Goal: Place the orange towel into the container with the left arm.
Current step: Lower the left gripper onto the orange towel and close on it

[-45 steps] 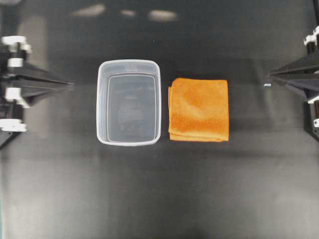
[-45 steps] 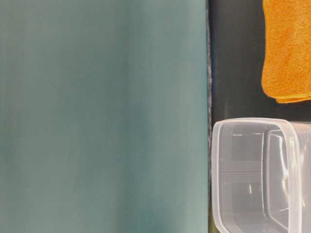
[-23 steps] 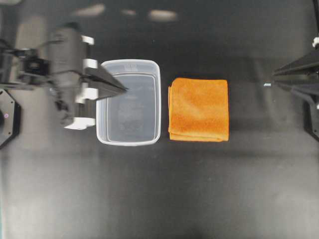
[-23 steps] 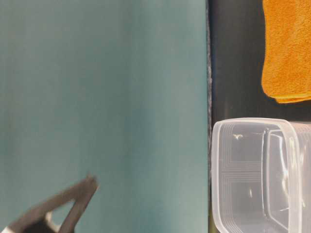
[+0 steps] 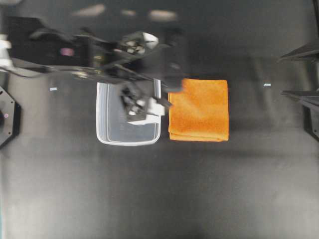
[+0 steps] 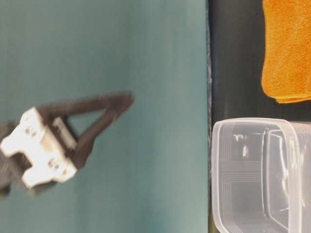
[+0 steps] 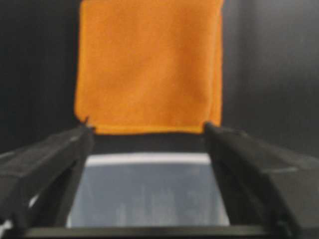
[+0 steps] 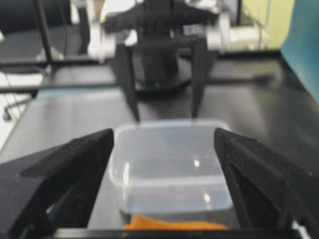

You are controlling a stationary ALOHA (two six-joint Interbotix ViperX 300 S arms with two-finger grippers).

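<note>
The orange towel [image 5: 199, 112] lies flat and folded on the black table, just right of the container [image 5: 102, 134], a clear empty tub. My left gripper [image 5: 172, 79] hangs open above the tub's right rim, at the towel's left edge, holding nothing. In the left wrist view its jaws [image 7: 148, 128] stand wide apart, with the towel [image 7: 149, 64] ahead and the tub [image 7: 149, 159] below. My right gripper [image 5: 282, 74] is open and empty at the right edge. The right wrist view shows its gripper [image 8: 164, 144], the tub [image 8: 169, 164] and a strip of towel [image 8: 174, 224].
A teal wall [image 6: 97, 48] fills the left of the table-level view, where a blurred left finger [image 6: 107, 109] shows above the tub [image 6: 252, 174] and towel [image 6: 286, 48]. Small white specks [image 5: 267, 84] lie on the table.
My left arm has swung out from the left, across the container, to the towel's near edge, with its jaws spread. My right gripper's jaws have opened. Towel and container have not moved.
</note>
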